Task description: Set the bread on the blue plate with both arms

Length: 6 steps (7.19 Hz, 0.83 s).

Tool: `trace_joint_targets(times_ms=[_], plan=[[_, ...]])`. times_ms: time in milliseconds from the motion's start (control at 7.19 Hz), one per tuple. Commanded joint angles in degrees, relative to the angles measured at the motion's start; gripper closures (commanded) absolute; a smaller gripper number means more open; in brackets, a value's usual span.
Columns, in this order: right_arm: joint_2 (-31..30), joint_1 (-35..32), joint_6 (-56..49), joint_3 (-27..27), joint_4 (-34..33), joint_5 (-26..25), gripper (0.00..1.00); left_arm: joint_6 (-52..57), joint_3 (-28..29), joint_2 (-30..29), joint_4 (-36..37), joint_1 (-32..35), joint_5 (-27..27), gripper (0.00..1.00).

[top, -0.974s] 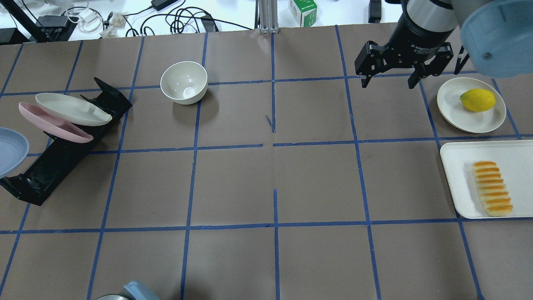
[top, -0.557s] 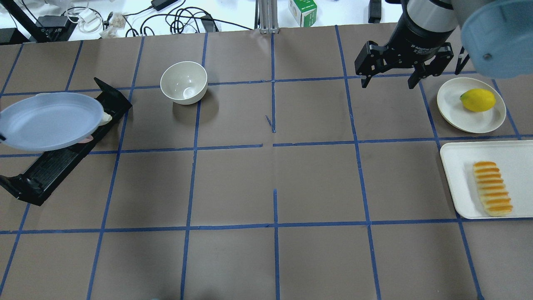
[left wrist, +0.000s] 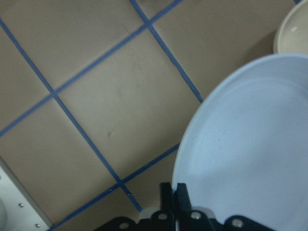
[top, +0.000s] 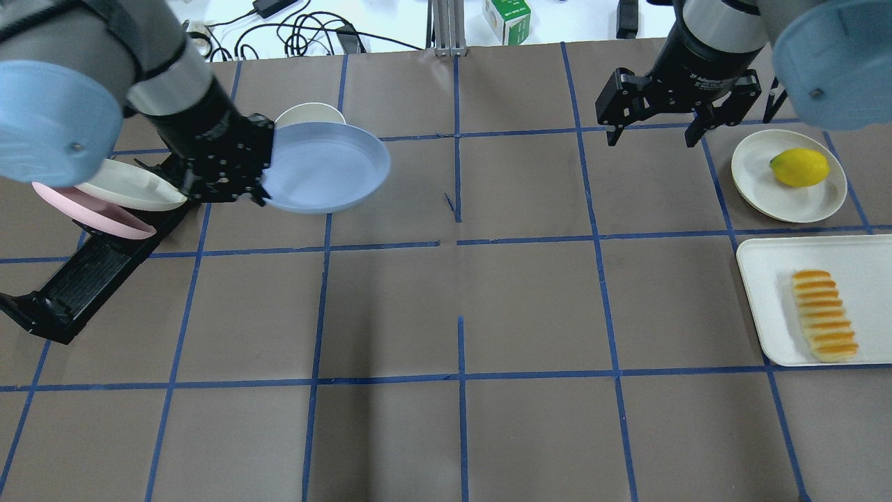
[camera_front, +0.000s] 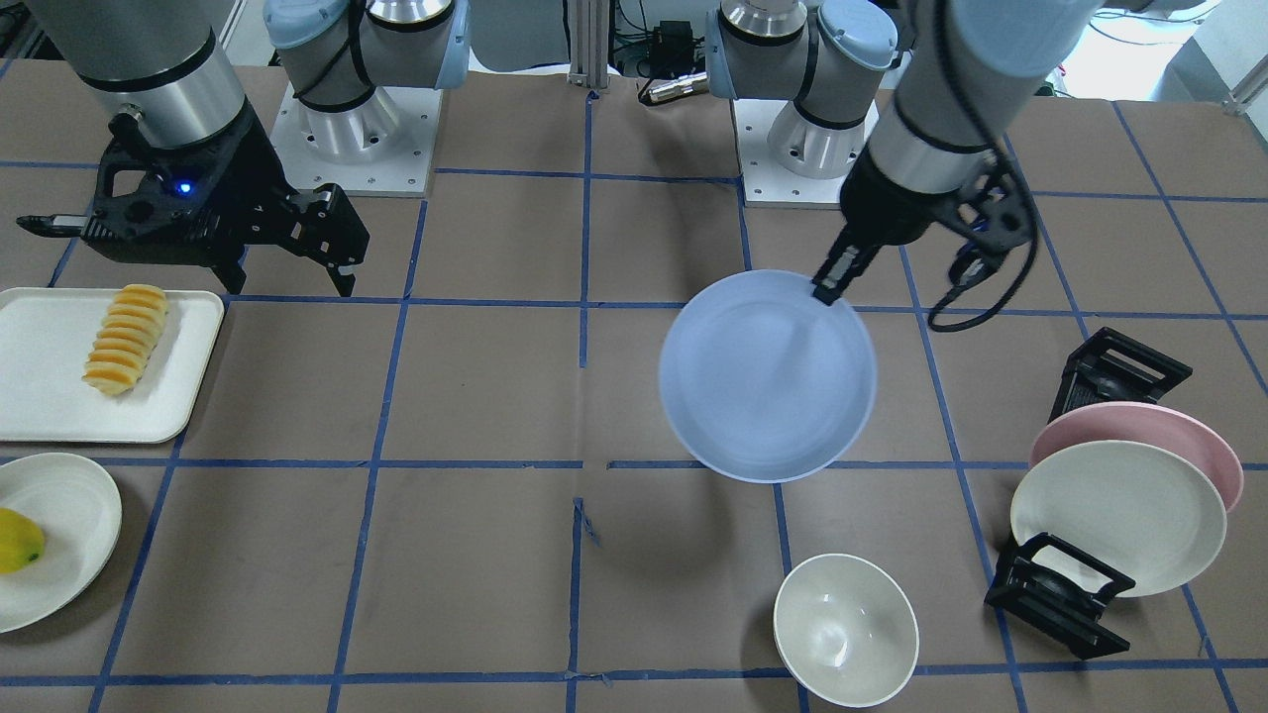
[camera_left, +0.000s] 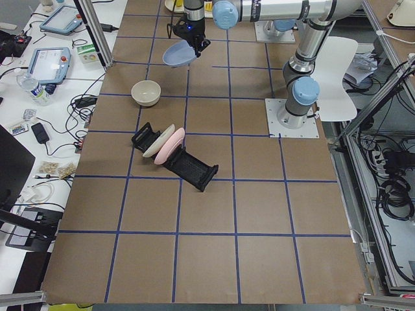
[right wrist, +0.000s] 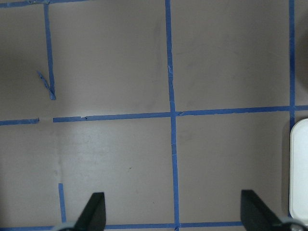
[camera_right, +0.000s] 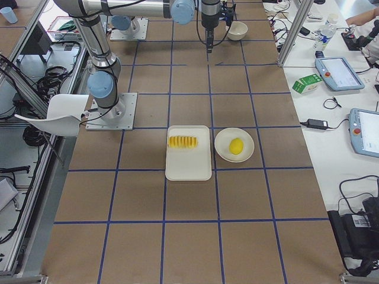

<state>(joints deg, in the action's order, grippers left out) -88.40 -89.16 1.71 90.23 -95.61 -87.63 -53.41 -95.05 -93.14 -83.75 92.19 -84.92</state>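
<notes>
My left gripper (top: 261,183) is shut on the rim of the pale blue plate (top: 324,167) and holds it above the table, left of centre. The front view shows the plate (camera_front: 768,376) hanging tilted from the gripper (camera_front: 827,287). In the left wrist view the fingers (left wrist: 180,192) pinch the plate's edge (left wrist: 250,144). The bread (top: 824,315) lies on a white tray (top: 766,307) at the right edge; it also shows in the front view (camera_front: 126,339). My right gripper (top: 650,143) is open and empty, high over the far right of the table, apart from the bread.
A white bowl (camera_front: 845,629) stands just beyond the held plate, partly hidden by it in the overhead view. A black rack (top: 90,272) at the left holds a pink plate (camera_front: 1204,446) and a cream plate (camera_front: 1119,515). A lemon (top: 799,167) sits on a cream plate at the far right.
My left arm has carried the blue plate from the table's left edge over the rack rightward, to beside the white bowl. The right arm has barely moved and stays open.
</notes>
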Motion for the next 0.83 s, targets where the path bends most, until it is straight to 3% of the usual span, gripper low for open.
trace_joint_targets(times_ms=[0, 139, 417, 696], plan=[[0.2, 0.4, -0.4, 0.2, 0.5, -0.1, 0.00, -0.6, -6.5, -5.4, 13.3, 6.7, 5.9, 1.00], [0.1, 0.5, -0.6, 0.7, 0.4, -0.4, 0.00, -1.9, -9.5, -8.1, 21.4, 11.6, 4.9, 1.00], [0.0, 1.1, -2.2, 0.9, 0.8, -4.4, 0.00, -3.9, -15.2, -13.0, 34.3, 13.9, 2.6, 1.00], [0.2, 2.4, -3.3, 1.0, -0.3, -4.4, 0.00, -3.7, -15.8, -14.4, 35.0, 14.0, 2.8, 1.00]])
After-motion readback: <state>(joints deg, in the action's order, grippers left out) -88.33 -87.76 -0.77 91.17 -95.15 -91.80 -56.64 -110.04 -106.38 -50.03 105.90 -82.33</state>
